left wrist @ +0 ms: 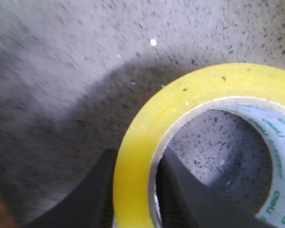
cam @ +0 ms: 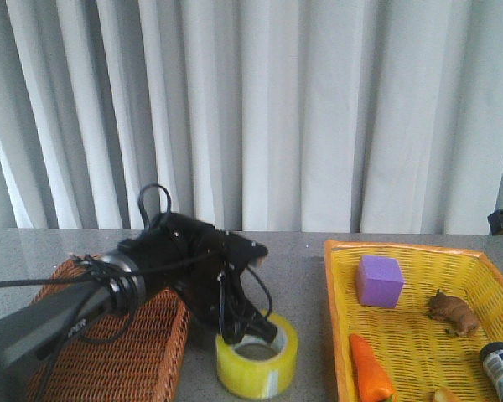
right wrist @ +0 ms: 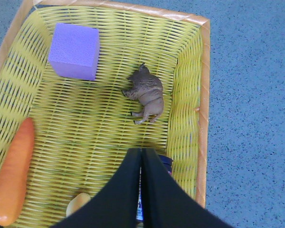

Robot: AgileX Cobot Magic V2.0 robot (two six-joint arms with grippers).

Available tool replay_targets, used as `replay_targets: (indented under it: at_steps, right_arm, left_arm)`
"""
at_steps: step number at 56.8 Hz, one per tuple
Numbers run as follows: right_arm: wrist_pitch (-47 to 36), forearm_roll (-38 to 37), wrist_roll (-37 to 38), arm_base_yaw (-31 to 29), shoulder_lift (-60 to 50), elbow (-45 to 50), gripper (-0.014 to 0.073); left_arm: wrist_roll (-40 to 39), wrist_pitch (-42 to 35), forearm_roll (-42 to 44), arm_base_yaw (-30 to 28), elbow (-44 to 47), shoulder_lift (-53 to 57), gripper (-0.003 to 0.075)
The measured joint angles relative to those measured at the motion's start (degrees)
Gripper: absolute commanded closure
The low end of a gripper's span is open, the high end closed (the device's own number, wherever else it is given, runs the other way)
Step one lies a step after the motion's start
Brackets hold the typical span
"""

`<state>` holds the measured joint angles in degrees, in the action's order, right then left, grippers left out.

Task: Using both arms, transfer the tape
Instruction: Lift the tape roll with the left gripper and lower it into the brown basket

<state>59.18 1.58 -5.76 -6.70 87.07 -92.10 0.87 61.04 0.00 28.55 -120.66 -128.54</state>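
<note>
The wide yellow translucent tape roll (cam: pixel 256 357), lying on the grey speckled surface (cam: pixel 302 276), is being clamped through its wall by the left end effector (left wrist: pixel 135 194); the right end effector (right wrist: pixel 141 190) is being held closed above the yellow woven basket (right wrist: pixel 187 95).

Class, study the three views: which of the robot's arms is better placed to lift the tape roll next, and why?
Left. The left gripper already straddles the tape wall, one finger inside, one outside. The right gripper hangs closed over the yellow basket.
</note>
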Motion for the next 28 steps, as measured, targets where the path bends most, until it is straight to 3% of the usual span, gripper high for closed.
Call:
replay_targets:
  at_steps: [16, 28]
  right_arm:
    - [0.0, 0.0, 0.0, 0.0, 0.0, 0.0, 0.0601]
    - [0.0, 0.0, 0.0, 0.0, 0.0, 0.0, 0.0601]
  left_arm:
    - [0.2, 0.1, 2.8, -0.5, -10.7, 8.2, 0.0727]
    - [-0.9, 3.9, 3.1, -7.6, -11.5, 14.5, 0.0727]
